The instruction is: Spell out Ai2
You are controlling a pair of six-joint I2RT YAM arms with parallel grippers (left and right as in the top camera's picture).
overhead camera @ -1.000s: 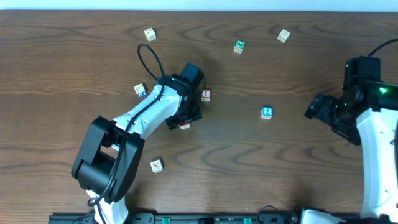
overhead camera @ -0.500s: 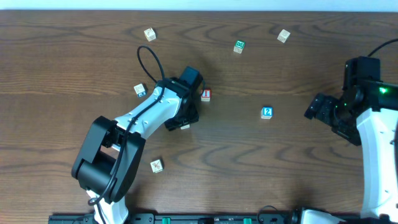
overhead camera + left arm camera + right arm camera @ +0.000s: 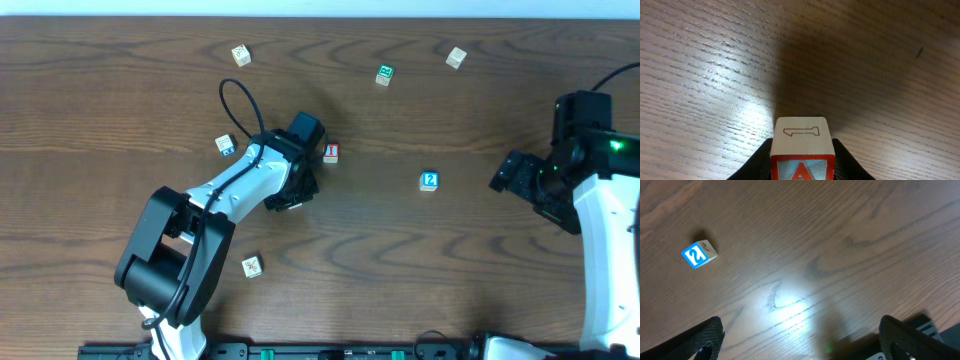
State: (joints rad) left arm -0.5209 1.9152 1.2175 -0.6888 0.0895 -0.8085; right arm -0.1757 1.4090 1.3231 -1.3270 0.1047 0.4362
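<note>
My left gripper (image 3: pixel 293 200) is shut on the red A block (image 3: pixel 802 153), which fills the bottom of the left wrist view between the black fingers. In the overhead view the block (image 3: pixel 293 205) shows only as a sliver under the gripper. The red i block (image 3: pixel 331 153) lies just right of the left arm. The blue 2 block (image 3: pixel 430 181) lies further right and also shows in the right wrist view (image 3: pixel 699 254). My right gripper (image 3: pixel 800 342) is open and empty at the right side of the table (image 3: pixel 520 178), well right of the 2 block.
Spare blocks lie around: a green one (image 3: pixel 385 74), a plain one (image 3: pixel 456 57) and another (image 3: pixel 240 54) at the back, a blue one (image 3: pixel 226 146) left of the left arm, and one (image 3: pixel 252 266) near the front.
My left gripper with the A block has moved slightly down. The right arm has not moved.
</note>
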